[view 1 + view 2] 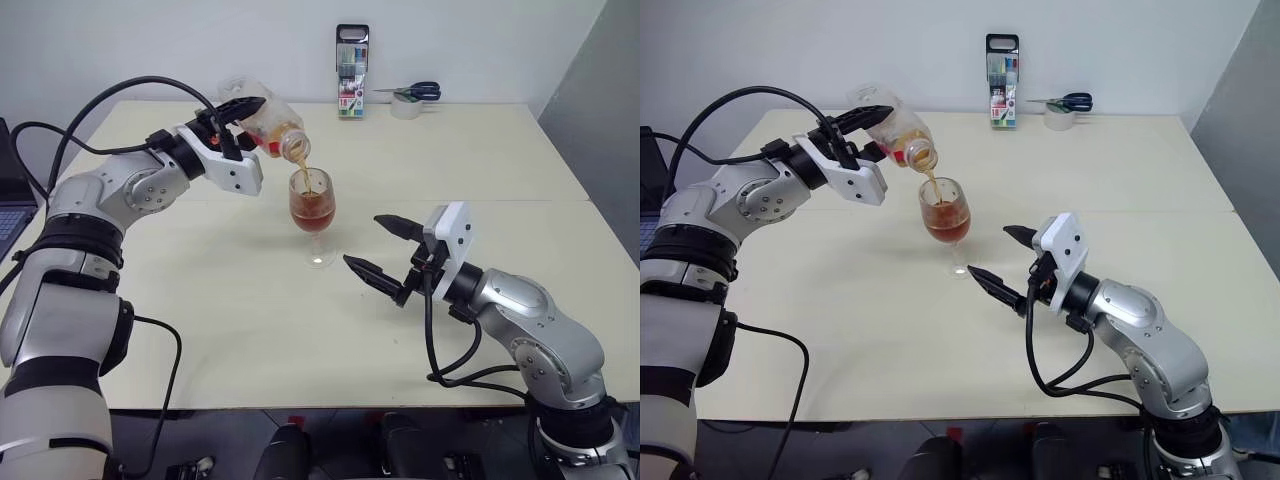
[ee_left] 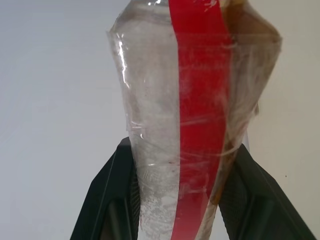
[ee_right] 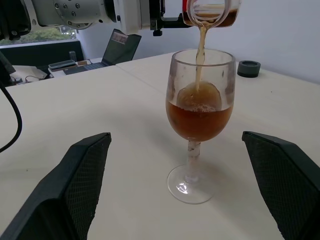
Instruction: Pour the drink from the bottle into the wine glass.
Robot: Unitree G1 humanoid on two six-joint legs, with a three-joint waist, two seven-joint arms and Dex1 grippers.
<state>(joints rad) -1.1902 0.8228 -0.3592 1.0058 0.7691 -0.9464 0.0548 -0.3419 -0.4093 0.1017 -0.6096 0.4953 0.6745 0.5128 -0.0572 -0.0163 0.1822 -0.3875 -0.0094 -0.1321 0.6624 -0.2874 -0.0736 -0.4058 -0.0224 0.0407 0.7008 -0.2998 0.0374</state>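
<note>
**Bottle tipped over the glass, drink running in**

We see the left gripper [image 1: 243, 106] with its jaws clenched on the bottle [image 1: 262, 122], black fingers [image 2: 112, 200] pressing the clear body on either side of the red label strip. We hold the bottle raised above the tabletop [image 1: 480, 170] and tilted neck-down, its open mouth just over the rim of the glass [image 1: 312, 215]. A little of the amber drink [image 3: 200, 117] sits in the low side of the bottle near the neck, and a thin stream falls from the mouth into the bowl.

The glass stands upright on its round foot on the tabletop, between our two arms. Its bowl is about half full, with some foam where the stream lands. The bottle's mouth does not touch the rim as far as we can tell.

Our right gripper [image 1: 385, 250] is just beside the glass on its right side, jaws spread wide and grasping nothing. In the right wrist view the two fingers stand either side of the stem and foot, apart from both.

At the far edge of the tabletop a tall marker case [image 1: 352, 71] stands upright; beside it lie scissors [image 1: 415, 92] on a roll of tape [image 1: 406, 107]. A small dark cap [image 3: 248, 68] rests on the tabletop behind the glass, and a laptop [image 3: 117, 47] shows off to the left.
</note>
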